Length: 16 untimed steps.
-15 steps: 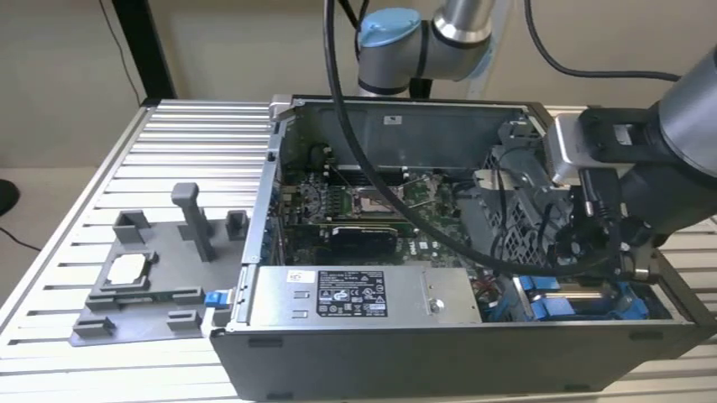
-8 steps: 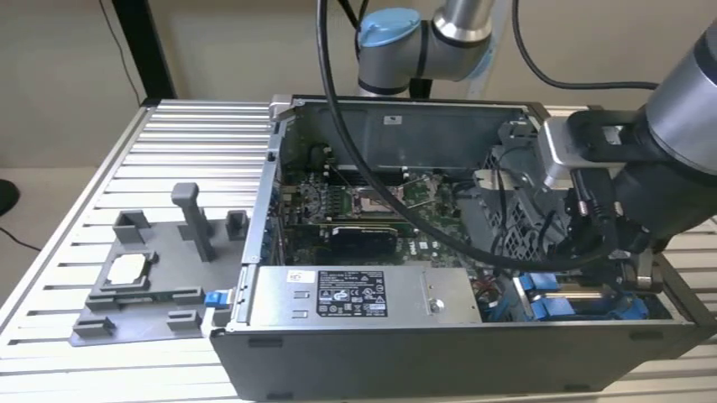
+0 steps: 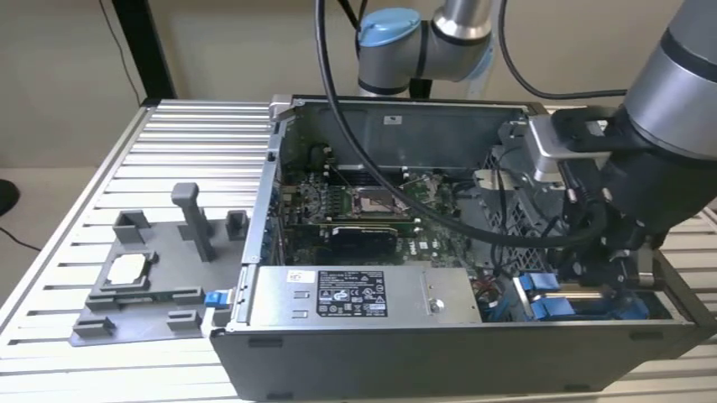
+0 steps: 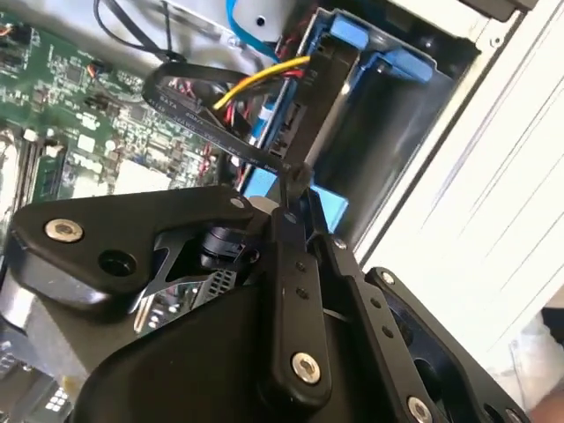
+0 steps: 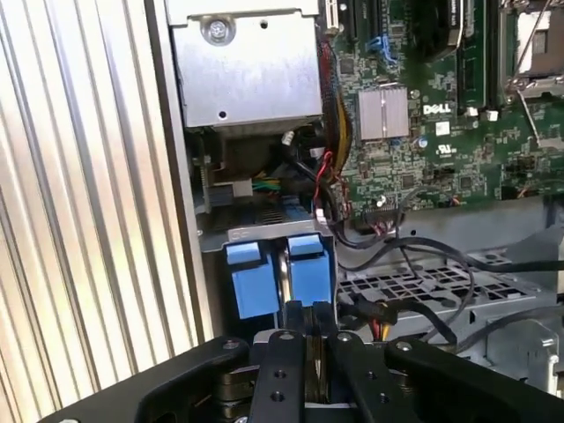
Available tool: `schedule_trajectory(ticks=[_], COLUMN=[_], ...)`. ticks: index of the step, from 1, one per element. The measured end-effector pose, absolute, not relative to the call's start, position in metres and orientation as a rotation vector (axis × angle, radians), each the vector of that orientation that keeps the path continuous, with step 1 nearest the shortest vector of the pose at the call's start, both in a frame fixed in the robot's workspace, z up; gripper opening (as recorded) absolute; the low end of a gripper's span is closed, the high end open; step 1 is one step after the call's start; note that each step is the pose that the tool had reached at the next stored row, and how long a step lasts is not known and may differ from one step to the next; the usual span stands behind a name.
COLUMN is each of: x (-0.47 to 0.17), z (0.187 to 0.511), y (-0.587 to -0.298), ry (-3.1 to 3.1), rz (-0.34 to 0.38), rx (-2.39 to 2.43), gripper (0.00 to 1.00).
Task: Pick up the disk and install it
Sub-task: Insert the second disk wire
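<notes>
Here, the jaws of the gripper [image 5: 315, 339] are clenched on the disk [image 5: 304, 275], held on edge by its blue bracket. It sits below the fingertips, down in the drive bay [image 3: 583, 302] at the open computer case's [image 3: 448, 344] front corner. Cables [image 5: 401, 264] lie just beside the slot.

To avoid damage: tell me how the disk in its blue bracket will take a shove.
The disk is likely stiff: its blue bracket looks like hard moulded plastic. Its two raised tabs may flex or crack under a sideways shove from the claw. Seated on edge in the bay, it should slide rather than tip.
</notes>
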State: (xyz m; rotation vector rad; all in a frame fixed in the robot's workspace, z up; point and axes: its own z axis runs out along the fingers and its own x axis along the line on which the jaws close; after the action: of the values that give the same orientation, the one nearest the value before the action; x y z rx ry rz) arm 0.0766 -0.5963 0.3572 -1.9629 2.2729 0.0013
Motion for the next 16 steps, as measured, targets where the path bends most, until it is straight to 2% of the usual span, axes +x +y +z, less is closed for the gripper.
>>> schedule_trajectory(ticks=[3,16], x=[0.0766,0.0762], z=[0.3570,0.3516], y=[-0.5870,-0.5854], ry=[2.257,2.225], rz=[-0.028,-0.094], rx=[-1.952,-1.907], gripper=[0.00,0.00])
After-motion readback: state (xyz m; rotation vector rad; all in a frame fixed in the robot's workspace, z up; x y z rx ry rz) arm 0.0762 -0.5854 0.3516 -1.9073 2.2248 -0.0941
